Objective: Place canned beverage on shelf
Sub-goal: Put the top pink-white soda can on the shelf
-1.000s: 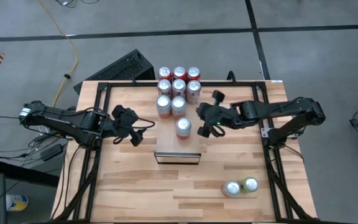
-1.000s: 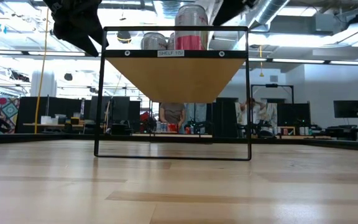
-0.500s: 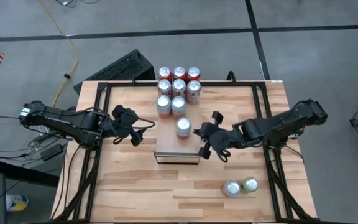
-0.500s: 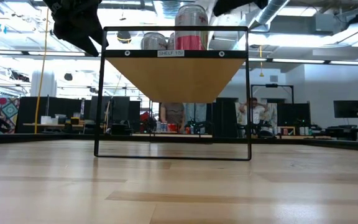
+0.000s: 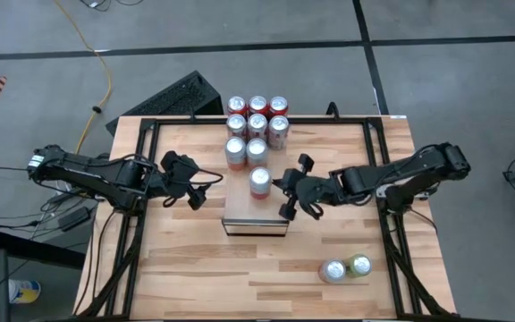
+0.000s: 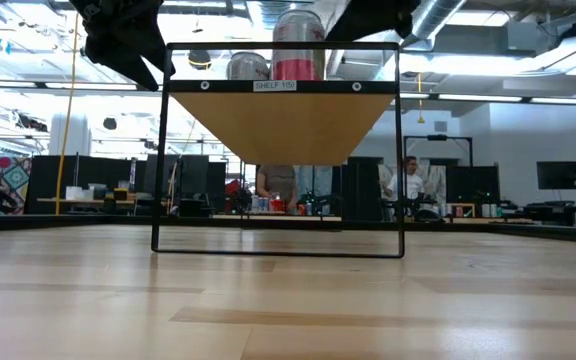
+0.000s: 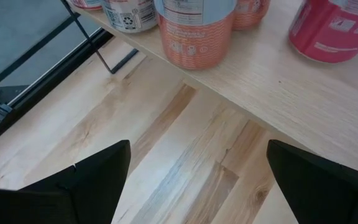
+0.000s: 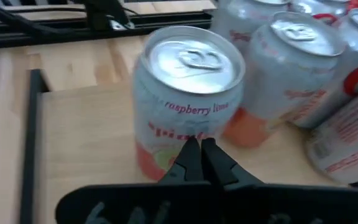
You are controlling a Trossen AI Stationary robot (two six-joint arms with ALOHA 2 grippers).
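One can [image 5: 259, 182] stands on the shelf [image 5: 240, 211], touching the closed, empty right gripper's [image 5: 286, 193] tips. Nudging step, probably; next, a gentle push. Left gripper [image 5: 194, 190] spread, idle, well apart.

Two dark arms reach inward from opposite sides, seen from above. The left arm stretches in a nearly straight line, its left tool [image 5: 193, 189] held with both fingers [image 7: 92, 177] spread wide and nothing between them. Opposite it, well apart, the right arm bends at the elbow and runs back toward the middle, its wrist angled slightly forward. The right tool [image 5: 284, 190] has its two fingers [image 8: 190, 158] pressed together into a single narrow tip, gripping nothing. In the level view, both arms show only as dark shapes at the upper edge.
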